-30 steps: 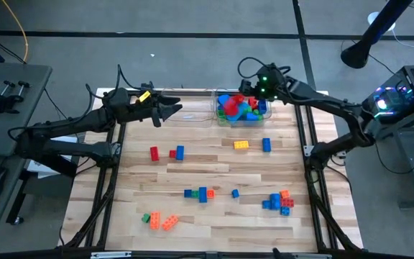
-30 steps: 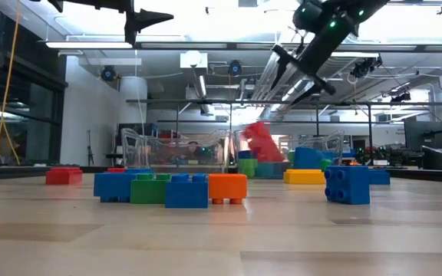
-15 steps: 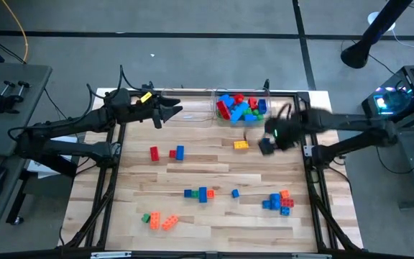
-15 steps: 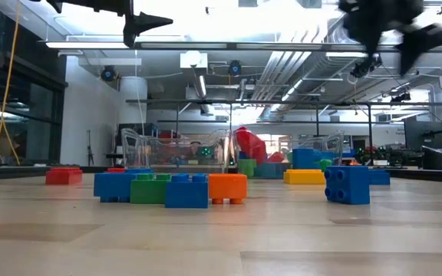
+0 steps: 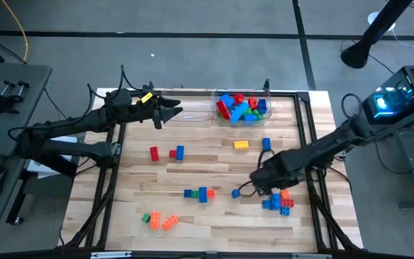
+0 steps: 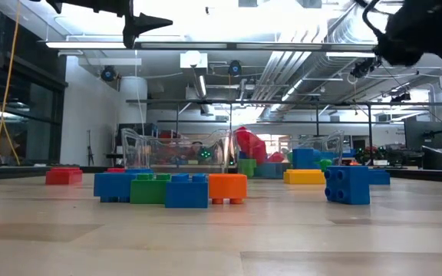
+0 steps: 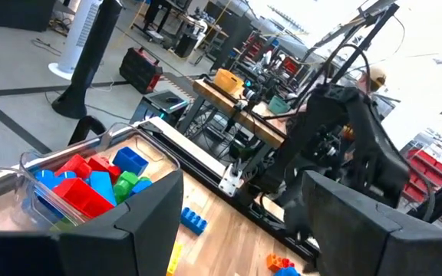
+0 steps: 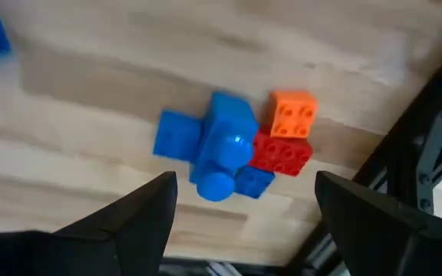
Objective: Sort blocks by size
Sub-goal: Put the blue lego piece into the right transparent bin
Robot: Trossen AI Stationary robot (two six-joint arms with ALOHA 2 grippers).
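Note:
Loose blocks lie on the wooden table: a blue, red and orange cluster [image 5: 279,201] near the right edge, a blue-green-blue row [image 5: 198,193], a small blue cube [image 5: 235,193], and others farther off. My right gripper [image 5: 259,185] hangs open over the cluster [image 8: 236,149], pointing steeply down and touching nothing. My left gripper [image 5: 172,111] stays open and level high over the far left of the table, beside a clear bin [image 5: 192,109]. A second clear bin [image 5: 241,108] at the far edge holds several red, blue and green blocks.
More blocks lie on the table: red [image 5: 154,152], red and blue [image 5: 177,152], yellow [image 5: 241,144], blue [image 5: 266,144], green and orange [image 5: 160,220]. Black frame rails [image 5: 315,187] run along the table's left and right sides. A computer tower [image 5: 369,36] is beyond the far right corner.
My right gripper has swung from over the bin of blocks at the far edge toward the near edge and down, tipping from a slant to point steeply down, and now hangs over the blue, red and orange cluster. A red block has settled in that bin.

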